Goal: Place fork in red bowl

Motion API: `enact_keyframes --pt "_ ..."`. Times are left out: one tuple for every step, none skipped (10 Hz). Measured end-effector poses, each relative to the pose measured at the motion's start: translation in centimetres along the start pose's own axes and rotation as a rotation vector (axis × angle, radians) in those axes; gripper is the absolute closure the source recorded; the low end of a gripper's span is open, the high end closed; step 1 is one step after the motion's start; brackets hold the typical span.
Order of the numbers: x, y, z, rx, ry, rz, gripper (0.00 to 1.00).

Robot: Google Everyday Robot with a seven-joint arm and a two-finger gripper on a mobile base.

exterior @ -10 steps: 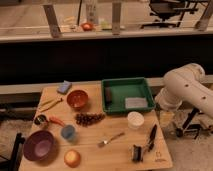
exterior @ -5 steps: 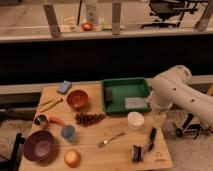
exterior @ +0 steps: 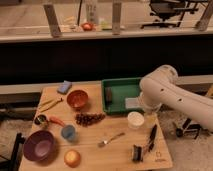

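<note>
One slim silver metal fork lies flat on the light wooden table, in the near half and a little right of centre. It sits at a slant, with the broader end toward near-left and the handle toward far-right. Bare wood shows on every side of it.

- The small blue cup is its nearest neighbour on the left, apart from it.
- A cluster of dark grapes lies behind the fork, between it and the small round orange-red bowl.
- The bowl stands well apart from the fork, toward the far left, with its darker inside facing up.
- A short white cup stands behind and right of the fork handle.
- A green rectangular tray sits beyond the white cup, against the far edge.
- Black-handled utensils lie close to the right edge, and a small black object sits near the front edge.
- A large purple bowl fills the near-left corner. A round yellow-orange fruit sits just beside it, close to the front edge.

The gripper hangs under the white arm's wrist, just right of the white cup and in front of the tray's near-right corner. I read its fingers as spread with nothing in them. It is clear of the fork.
</note>
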Motion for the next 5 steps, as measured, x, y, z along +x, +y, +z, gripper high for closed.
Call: enact_keyframes --pt "-0.6 -0.3 0.1 0.000 0.000 -0.016 0.20" --pt "-1.3 -0.5 0.3 0.000 0.000 -0.034 0.20" --pt "-2.6 -0.9 0.3 -0.001 -0.001 -0.053 0.20" --pt "-3.5 -1.3 0.4 0.000 -0.002 -0.069 0.20" --pt "-4.0 -1.3 0.5 -0.003 -0.001 -0.083 0.20"
